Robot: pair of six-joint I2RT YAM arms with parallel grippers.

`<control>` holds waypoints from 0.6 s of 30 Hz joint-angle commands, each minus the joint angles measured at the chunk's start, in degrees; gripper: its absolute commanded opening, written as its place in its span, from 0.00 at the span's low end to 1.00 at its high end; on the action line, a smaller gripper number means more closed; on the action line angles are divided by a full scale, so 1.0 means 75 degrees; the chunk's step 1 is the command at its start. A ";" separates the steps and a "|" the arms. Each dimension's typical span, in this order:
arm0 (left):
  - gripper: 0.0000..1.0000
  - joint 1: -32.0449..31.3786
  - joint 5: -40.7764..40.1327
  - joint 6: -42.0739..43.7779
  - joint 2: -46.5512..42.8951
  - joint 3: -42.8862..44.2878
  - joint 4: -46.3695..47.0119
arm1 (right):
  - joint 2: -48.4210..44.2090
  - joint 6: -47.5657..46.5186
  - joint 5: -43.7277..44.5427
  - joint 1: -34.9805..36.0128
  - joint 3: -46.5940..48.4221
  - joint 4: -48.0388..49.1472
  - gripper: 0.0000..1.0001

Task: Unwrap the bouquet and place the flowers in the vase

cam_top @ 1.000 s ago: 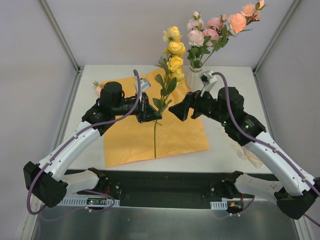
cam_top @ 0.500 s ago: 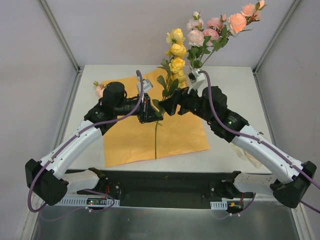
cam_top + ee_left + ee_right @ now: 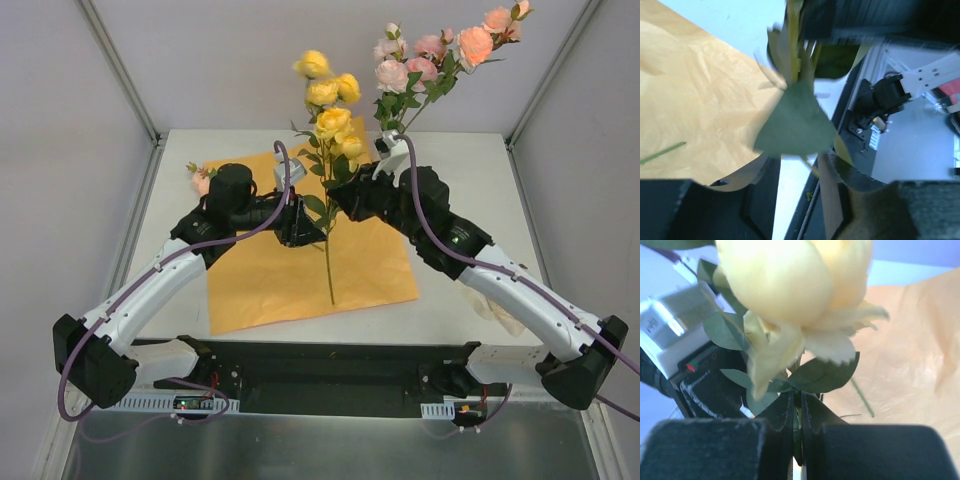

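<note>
A stem of yellow flowers (image 3: 330,110) stands upright over the flat orange paper (image 3: 260,270), its thin stem end (image 3: 328,270) hanging just above the sheet. My right gripper (image 3: 336,194) is shut on that stem below the blossoms; in the right wrist view the fingers (image 3: 788,415) pinch the green stem under a large yellow blossom (image 3: 785,285). My left gripper (image 3: 312,228) sits just left of the stem, open, with a leaf (image 3: 795,125) in front of it and a gap between its jaws. Pink flowers (image 3: 430,50) rise at the back right; the vase is hidden behind my right arm.
A small pink blossom (image 3: 198,178) lies by the paper's left corner. A pale crumpled strip (image 3: 500,305) lies under my right forearm near the right wall. Metal frame posts stand at the table's back corners.
My right gripper moved in from the right and shut on the yellow stem. The left gripper opened and let go. The blossoms shifted up and left.
</note>
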 commanded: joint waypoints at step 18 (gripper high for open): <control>0.64 0.0667 -0.1497 -0.0053 -0.0062 0.0502 -0.1102 | 0.0592 -0.4815 0.1574 -0.2008 0.2008 0.3677 0.00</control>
